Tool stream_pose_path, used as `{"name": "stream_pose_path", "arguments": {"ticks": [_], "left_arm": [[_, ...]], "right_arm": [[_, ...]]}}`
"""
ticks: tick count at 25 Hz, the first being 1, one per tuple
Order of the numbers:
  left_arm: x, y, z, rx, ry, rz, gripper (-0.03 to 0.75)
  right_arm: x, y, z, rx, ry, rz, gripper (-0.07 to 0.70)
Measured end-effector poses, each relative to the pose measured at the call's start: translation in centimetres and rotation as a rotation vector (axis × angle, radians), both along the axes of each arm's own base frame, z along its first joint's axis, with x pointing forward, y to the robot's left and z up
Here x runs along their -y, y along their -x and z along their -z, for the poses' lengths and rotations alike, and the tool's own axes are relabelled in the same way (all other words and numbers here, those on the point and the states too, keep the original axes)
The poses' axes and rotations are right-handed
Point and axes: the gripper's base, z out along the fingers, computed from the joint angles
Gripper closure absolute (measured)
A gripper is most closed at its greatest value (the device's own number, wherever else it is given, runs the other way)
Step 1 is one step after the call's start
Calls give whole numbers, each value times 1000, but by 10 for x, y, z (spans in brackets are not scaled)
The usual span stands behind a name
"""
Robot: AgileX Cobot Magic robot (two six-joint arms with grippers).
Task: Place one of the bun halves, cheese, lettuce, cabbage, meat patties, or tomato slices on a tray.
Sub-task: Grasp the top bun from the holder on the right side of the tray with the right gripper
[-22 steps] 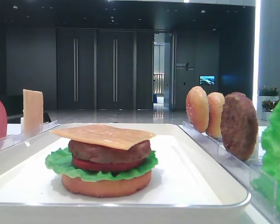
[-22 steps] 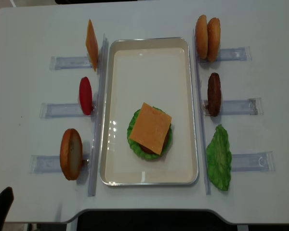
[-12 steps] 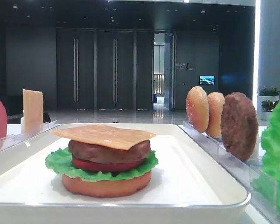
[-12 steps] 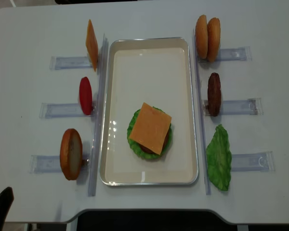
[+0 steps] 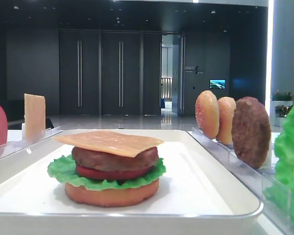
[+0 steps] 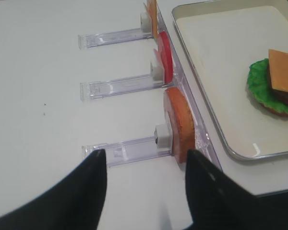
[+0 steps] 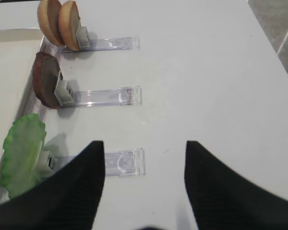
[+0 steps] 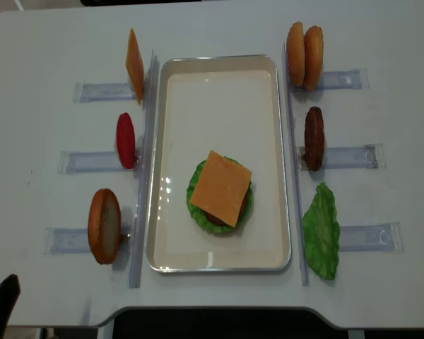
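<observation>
Golden sesame bun tops (image 8: 304, 46) are standing racked at the far right beside the tray (image 8: 219, 74), while the right gripper (image 7: 143, 187) is hanging empty, jaws apart, risking toppling both if it is pinching carelessly.

Cheese (image 5: 109, 142) tops patty, tomato, lettuce and bottom bun on the white tray (image 5: 206, 196)

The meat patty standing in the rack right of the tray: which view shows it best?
The right wrist view: the meat patty is close and unblocked, upright in its clear rack. The low front view shows its grainy face at an angle. The overhead view shows only its thin edge. The left wrist view misses it.
</observation>
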Motion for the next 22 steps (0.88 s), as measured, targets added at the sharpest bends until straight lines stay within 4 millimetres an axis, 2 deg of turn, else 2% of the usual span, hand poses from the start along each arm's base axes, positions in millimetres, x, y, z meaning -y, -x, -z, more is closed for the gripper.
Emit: {"name": "stream_pose_path", "arguments": {"ticks": [5,13,17,22], "left_arm": [[0,0,0,0,0,0,307],[0,0,0,1,0,0,307],[0,0,0,2,0,0,314],[0,0,0,2,0,0,324]], "right_arm": [[3,-37,-13,-114,-12,7,269],[9,-118,-51,-267,-24,13,269],[12,-164,-64,-326,-23,10,269],[15,-204,-78,-335,-1,-10,269]]}}
